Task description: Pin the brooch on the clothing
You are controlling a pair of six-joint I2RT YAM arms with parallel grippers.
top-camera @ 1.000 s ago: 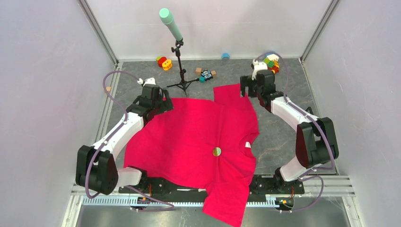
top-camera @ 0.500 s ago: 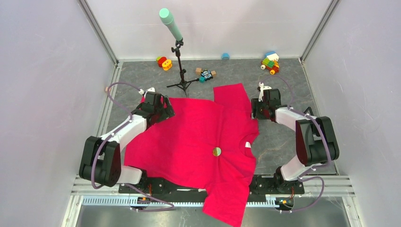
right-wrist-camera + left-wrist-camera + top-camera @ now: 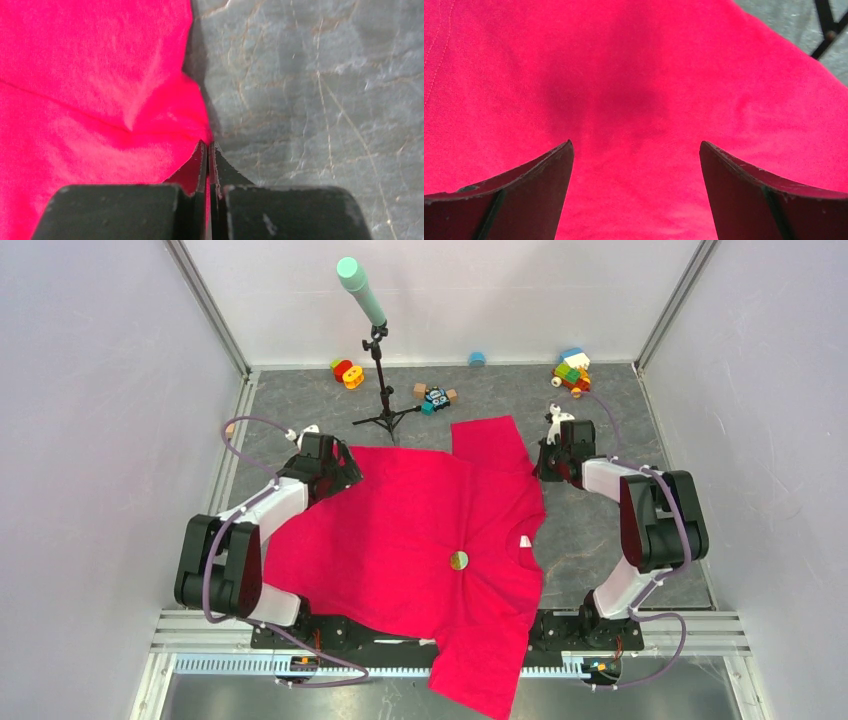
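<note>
While the brooch [image 3: 458, 560] sits on the chest of the clothing [image 3: 390, 530], just beside the collar and its white label [image 3: 523, 543], neither arm is near it. Both are at the shirt's far edge, well apart from the disc. From above you cannot tell whether the pin is through the fabric or the disc merely rests there.

Your right fingers [image 3: 543, 468] are clenched at the shoulder edge by the far sleeve. The wrist view shows a sliver of red between them, so I judge they pinch the cloth, likely to anchor or tension it. Your left fingers [image 3: 345, 475] are spread wide over the far corner of the hem. Red fabric fills the gap between them and nothing is gripped. That pairing reads as flattening the shirt so the brooch area lies taut.

Mind the edges. The near sleeve [image 3: 480, 680] hangs over the near edge of the desk [image 3: 610, 530], between the arm bases, so a hard pull away could drag it. Bare desk lies to the right of the pinched edge, which gives you room to draw outward. Behind the shirt, the microphone stand [image 3: 378, 390] plants its tripod feet just beyond the fabric, with toy blocks [image 3: 433, 397] near. Plan the left arm's moves short of them.
</note>
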